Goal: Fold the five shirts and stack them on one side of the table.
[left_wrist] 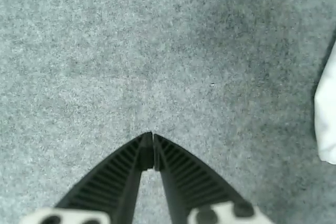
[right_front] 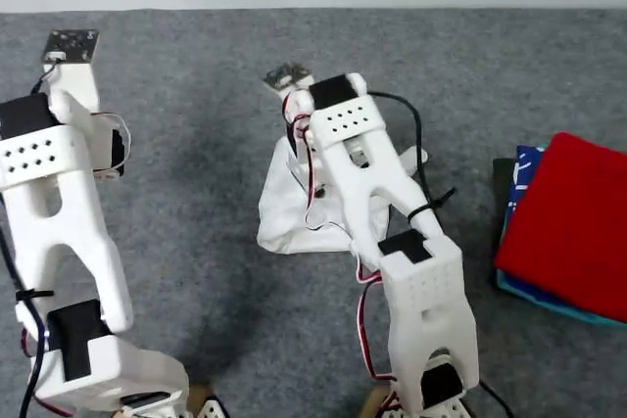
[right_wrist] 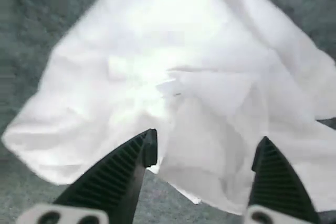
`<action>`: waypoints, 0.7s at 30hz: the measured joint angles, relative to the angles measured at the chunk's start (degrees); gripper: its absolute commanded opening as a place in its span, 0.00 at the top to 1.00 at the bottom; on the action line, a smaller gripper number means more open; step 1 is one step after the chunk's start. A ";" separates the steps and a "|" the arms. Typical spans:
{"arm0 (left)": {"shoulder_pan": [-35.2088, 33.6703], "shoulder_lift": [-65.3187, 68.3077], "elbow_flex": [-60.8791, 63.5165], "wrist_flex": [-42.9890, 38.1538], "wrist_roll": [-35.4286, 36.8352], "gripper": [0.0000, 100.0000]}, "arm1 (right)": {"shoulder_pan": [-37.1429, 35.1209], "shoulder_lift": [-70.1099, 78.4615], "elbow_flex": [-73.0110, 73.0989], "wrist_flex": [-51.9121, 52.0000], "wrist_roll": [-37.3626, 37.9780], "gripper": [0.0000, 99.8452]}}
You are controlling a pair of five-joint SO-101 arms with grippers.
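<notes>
The white shirt lies unfolded and rumpled around the middle of the table, a loose heap crossed with creases, one part bunched over itself. Seen from above, the right arm stretches straight over it and hides much of its right-hand part, with red and black cables trailing across the cloth. The right gripper hangs over the shirt with its jaws spread wide and nothing between them; I can't tell whether the tips touch the cloth. Against the table's right edge sits a stack of folded shirts. A red shirt is on top, a blue shirt with a white pattern peeks out beneath it on the far side, and a teal layer shows along the near side. I can't make out how many are in the pile. The stack is well apart from the white shirt, with bare grey covering between them. The left arm stands near the left edge of the table. The left gripper has its jaws pressed together, empty, above bare grey covering, with the white shirt's edge off to one side of it.
</notes>
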 measured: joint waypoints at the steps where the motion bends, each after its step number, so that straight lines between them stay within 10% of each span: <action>1: 0.00 0.00 0.00 0.00 0.00 1.00 | 0.35 0.26 0.00 0.00 0.00 0.85; 4: 0.00 0.00 0.00 0.00 0.00 1.00 | 0.97 0.26 0.00 0.00 0.00 0.99; 21: 0.00 0.00 0.00 0.00 0.00 1.00 | 2.55 -5.80 -3.78 4.40 19.08 0.99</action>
